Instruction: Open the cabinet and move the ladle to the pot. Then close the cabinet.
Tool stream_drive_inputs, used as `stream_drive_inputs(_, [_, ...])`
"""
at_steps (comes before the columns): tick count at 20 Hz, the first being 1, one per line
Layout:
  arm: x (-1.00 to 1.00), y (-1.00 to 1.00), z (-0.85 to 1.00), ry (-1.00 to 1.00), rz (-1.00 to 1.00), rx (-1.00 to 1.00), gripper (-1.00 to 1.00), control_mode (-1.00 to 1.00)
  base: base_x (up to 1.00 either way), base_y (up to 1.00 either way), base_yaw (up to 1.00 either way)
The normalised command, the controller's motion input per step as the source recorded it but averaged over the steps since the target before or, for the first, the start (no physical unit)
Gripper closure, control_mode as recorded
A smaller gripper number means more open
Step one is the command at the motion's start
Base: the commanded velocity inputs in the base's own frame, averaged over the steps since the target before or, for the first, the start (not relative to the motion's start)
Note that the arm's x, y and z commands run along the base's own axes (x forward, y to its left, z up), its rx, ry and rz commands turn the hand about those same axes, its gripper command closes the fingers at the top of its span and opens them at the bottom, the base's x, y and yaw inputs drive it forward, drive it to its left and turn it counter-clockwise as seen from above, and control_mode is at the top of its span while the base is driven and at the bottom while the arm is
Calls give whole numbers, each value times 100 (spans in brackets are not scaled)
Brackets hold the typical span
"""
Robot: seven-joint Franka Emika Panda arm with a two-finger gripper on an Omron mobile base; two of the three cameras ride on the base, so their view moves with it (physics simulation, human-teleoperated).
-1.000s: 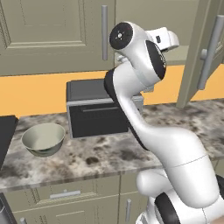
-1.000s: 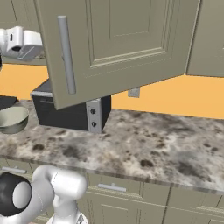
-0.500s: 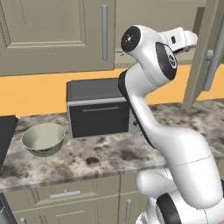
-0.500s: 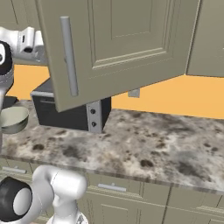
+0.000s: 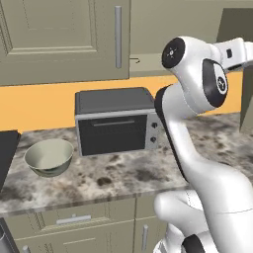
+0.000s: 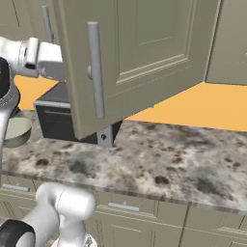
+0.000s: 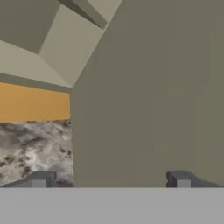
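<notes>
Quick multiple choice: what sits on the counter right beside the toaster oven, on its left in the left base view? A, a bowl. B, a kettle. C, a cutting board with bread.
A: a pale, empty bowl rests on the speckled counter just left of the dark toaster oven.

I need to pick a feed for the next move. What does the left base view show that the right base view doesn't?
Left base view alone: the whole front of the black toaster oven, and a dark slab at the counter's left edge.

Right base view alone: the face of the swung-open right door, its long handle, and the bare right counter stretch.

Both: closed left grey-beige cabinet door with its silver bar handle, speckled stone counter, toaster oven, pale green bowl, orange wall, white arm.
</notes>
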Motion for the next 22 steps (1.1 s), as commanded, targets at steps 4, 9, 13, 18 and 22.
stream_drive_inputs(4, [-51, 2, 1, 0, -4, 0, -100, -100, 0, 0, 0])
stream_drive_inputs(9, [-16, 88, 1, 2, 7, 12, -100, -100, 0, 0, 0])
stream_drive_inputs(13, [0, 100, 4, 7, 20, 18, -100, -100, 0, 0, 0])
stream_drive_inputs(18, [5, 83, 16, 4, 22, 23, -100, -100, 0, 0, 0])
stream_drive_inputs(22, [30, 50, 11, 0, 19, 25, -100, -100, 0, 0, 0])
